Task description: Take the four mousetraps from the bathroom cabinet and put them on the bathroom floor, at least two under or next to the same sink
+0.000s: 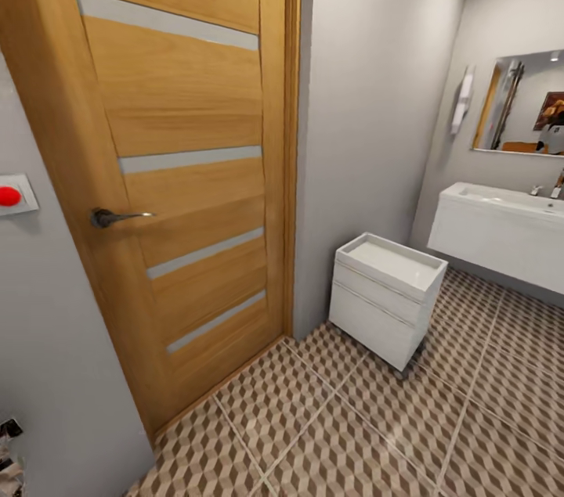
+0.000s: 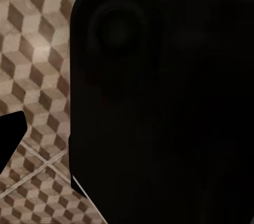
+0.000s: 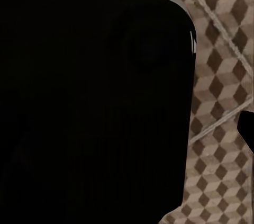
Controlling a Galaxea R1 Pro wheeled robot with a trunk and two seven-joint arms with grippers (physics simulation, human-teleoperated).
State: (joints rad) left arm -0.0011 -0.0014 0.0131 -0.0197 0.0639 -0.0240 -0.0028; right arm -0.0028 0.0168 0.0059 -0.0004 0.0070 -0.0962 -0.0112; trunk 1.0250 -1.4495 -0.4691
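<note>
The mousetraps and the cabinet are out of view. The bathroom floor [image 1: 352, 434] of cube-patterned tiles spreads ahead and to the right. A white wall-hung sink [image 1: 501, 235] hangs at the far right, with bare floor beneath it. In the left wrist view a dark fingertip [image 2: 10, 136] juts in over the floor [image 2: 37, 49] beside a large black body panel [image 2: 159, 102]. The right wrist view has a dark fingertip [image 3: 247, 128] at its edge, the floor [image 3: 222, 49] and another black panel [image 3: 95, 102]. Nothing is seen held.
A closed wooden door [image 1: 180, 168] with a lever handle [image 1: 117, 217] stands close on the left. A red button [image 1: 9, 196] is on the wall beside it. A low white drawer unit [image 1: 384, 297] stands against the grey wall. A mirror [image 1: 525, 102] hangs above the sink.
</note>
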